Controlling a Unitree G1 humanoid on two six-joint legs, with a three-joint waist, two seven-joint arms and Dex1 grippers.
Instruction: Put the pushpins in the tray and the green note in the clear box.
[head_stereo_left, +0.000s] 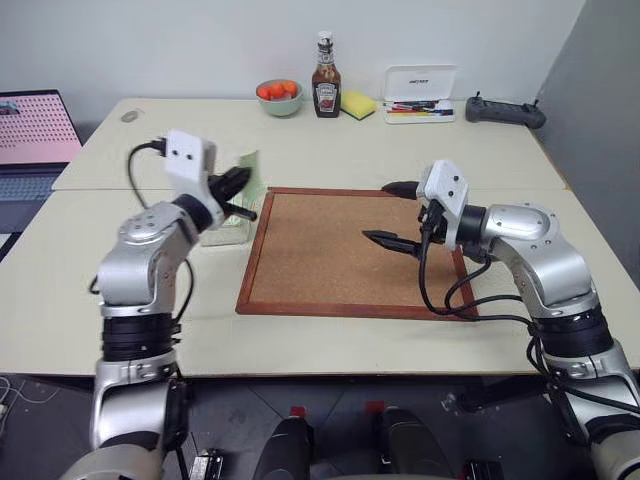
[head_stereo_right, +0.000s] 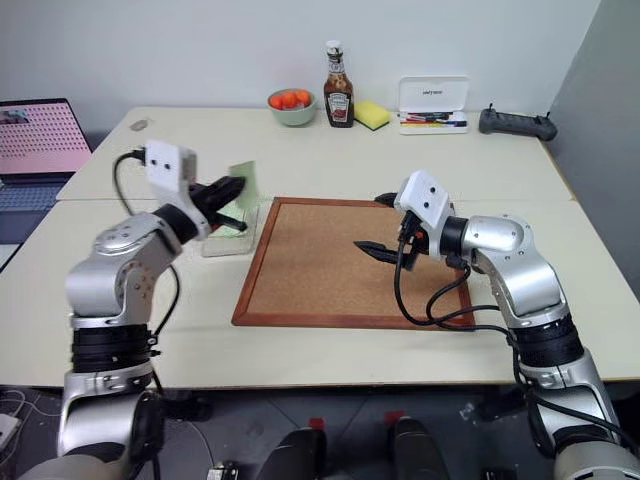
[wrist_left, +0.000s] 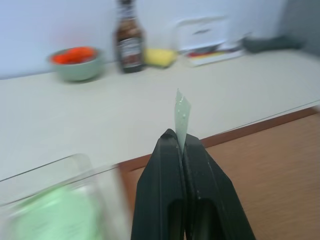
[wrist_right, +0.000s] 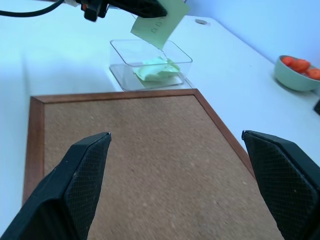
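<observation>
Green note (head_stereo_left: 248, 170) first: from my left eye I see it pinched in my left pincer (head_stereo_left: 236, 192), whose fingers are clamped together on its side edge, holding it upright just above the clear box (head_stereo_left: 228, 232) that sits on the worktop (head_stereo_left: 330, 150) against the left edge of the cork board (head_stereo_left: 352, 250). My right pincer (head_stereo_left: 392, 214) hangs over the board's right half with its fingers spread wide and nothing between them. I can make out no pins on the board, and I cannot find the tray from here.

My right eye gives the same layout: the note is above the near side of the box, not yet inside it.

My left wrist view shows my two fingers pressed shut with the thin slip rising from between them; the box wall and a blurred green shape inside it lie below and to one side.

My right wrist view looks across the bare cork to the box, which already holds a crumpled green paper (wrist_right: 157, 70); the note dangles over it.

My judgement: the note half of the job is nearly done, needing only a lowering and release into the box. The board's bareness suggests the pins are off it, but I cannot confirm they sit in the tray.
</observation>
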